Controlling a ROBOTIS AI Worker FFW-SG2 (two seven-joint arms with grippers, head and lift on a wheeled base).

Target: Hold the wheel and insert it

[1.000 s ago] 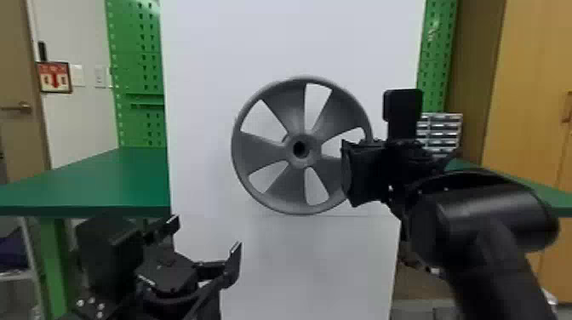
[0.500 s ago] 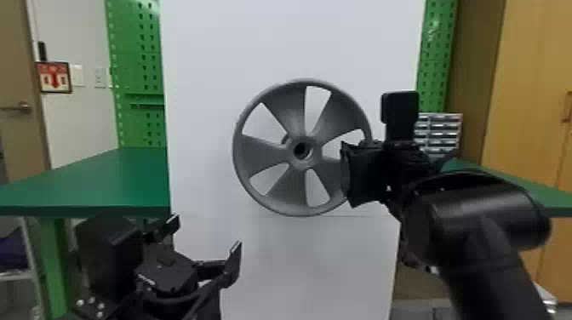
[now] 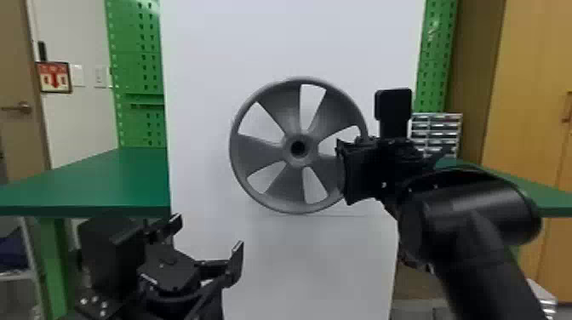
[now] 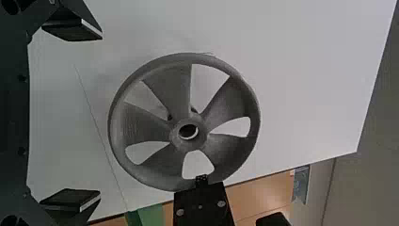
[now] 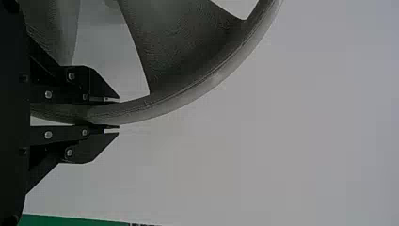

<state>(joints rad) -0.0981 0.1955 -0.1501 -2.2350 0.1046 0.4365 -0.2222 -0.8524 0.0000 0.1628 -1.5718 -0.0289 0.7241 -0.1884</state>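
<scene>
Two grippers are mine to mind, and the nearer, the left gripper [image 3: 207,239], sits low with its fingers spread and nothing between them. If I raise it carelessly, it could knock the wheel [image 3: 259,152] off line.

Beyond it, my right gripper [image 5: 116,114] has its fingers pinching the rim [image 5: 188,98] at one side, and the wheel stands upright, facing me. With that single hold at the edge, I'd expect a hard push to make it swivel or tip in the grip, because the load lands at the hub [image 3: 287,151], well away from the pads.

Behind the hub I see a small dark piece [image 4: 194,111], perhaps the peg; it's mostly hidden, so I could misjudge the line and jam the hole against it.

Farther back is the white board [image 3: 293,38]; pressing crooked might scrape the rim on it. The green desk [image 3: 106,178] looks safely aside.
</scene>
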